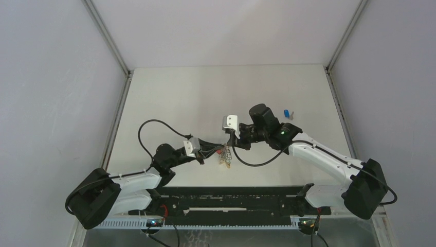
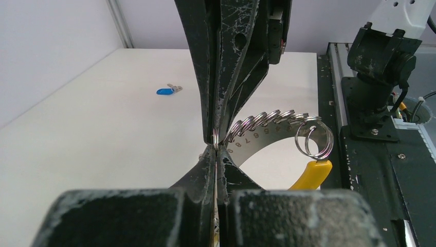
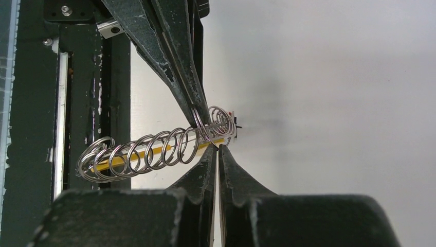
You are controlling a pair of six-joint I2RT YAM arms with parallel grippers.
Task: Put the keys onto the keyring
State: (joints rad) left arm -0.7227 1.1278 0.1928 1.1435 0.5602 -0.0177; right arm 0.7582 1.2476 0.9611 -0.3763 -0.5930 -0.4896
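The keyring (image 1: 224, 158) hangs between my two grippers above the table's near middle. It is a curved numbered metal strip (image 2: 267, 135) carrying several silver rings (image 3: 154, 152), with a yellow-capped key (image 2: 311, 172) hanging from a double ring. My left gripper (image 2: 216, 147) is shut on one ring at the strip's end. My right gripper (image 3: 217, 147) is shut, its tips against the same end, tip to tip with the left one. The blue-capped key (image 1: 286, 112) lies loose on the table behind the right arm and also shows in the left wrist view (image 2: 164, 91).
The black mounting rail (image 1: 231, 198) and both arm bases run along the near edge. Grey walls and metal posts (image 1: 110, 41) close in the white table on the left, the right and at the back.
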